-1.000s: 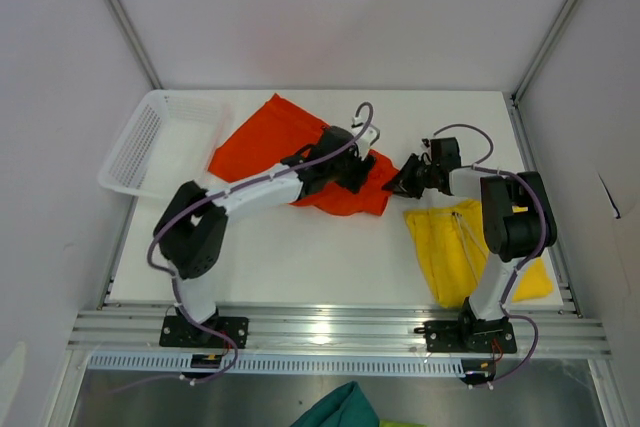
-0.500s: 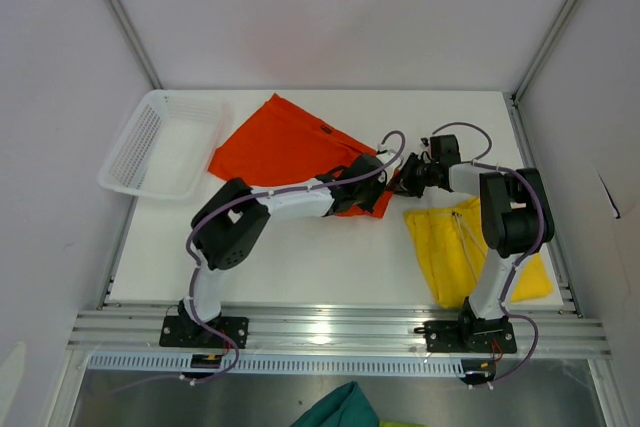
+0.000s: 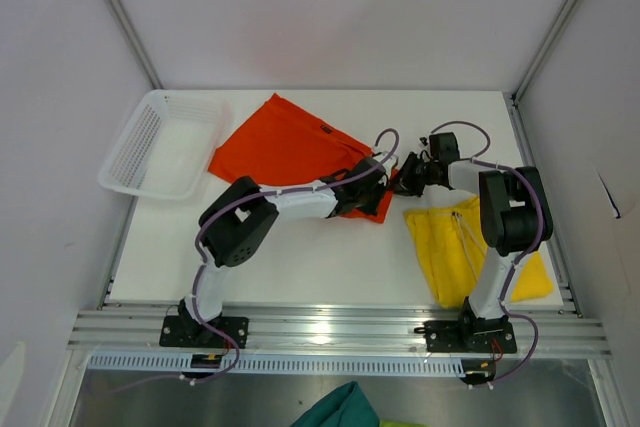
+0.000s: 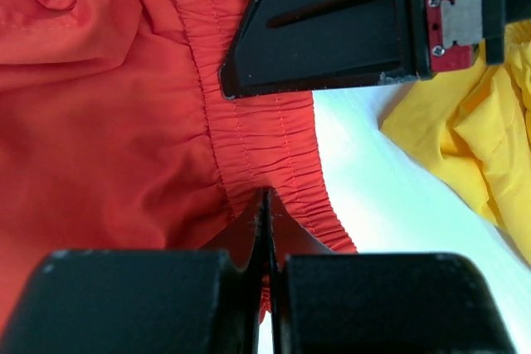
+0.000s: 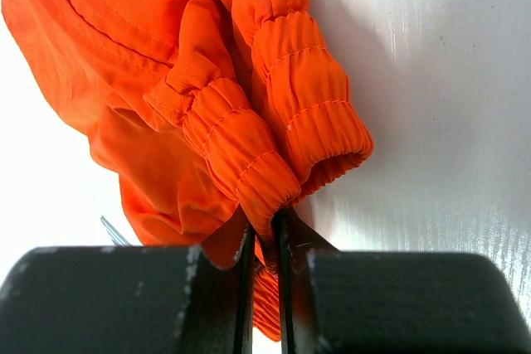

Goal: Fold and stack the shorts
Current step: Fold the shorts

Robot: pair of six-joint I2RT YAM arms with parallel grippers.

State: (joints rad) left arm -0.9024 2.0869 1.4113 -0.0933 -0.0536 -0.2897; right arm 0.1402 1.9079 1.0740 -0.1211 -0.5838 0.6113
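My left pincer (image 4: 267,234) and right pincer (image 5: 264,242) each pinch the orange shorts (image 3: 275,142) at the elastic waistband (image 5: 290,105). Fabric thin, limp, light; I judge the gathered band holds best.

I see two matching arms, the left arm (image 3: 300,200) and the right arm (image 3: 515,212). Each has white link tubes between chunky black joint housings. Each stands on a black base plate (image 3: 205,332) at 6 o'clock in the top view. A thin purple-grey cable (image 3: 386,134) runs along every link in loose loops. The left pincer (image 4: 267,304) ends in two matte-black blocks, and so does the right pincer (image 5: 261,288). At 1 o'clock in my left wrist feed, a red block (image 4: 452,18) carries a silver plate and small screws.
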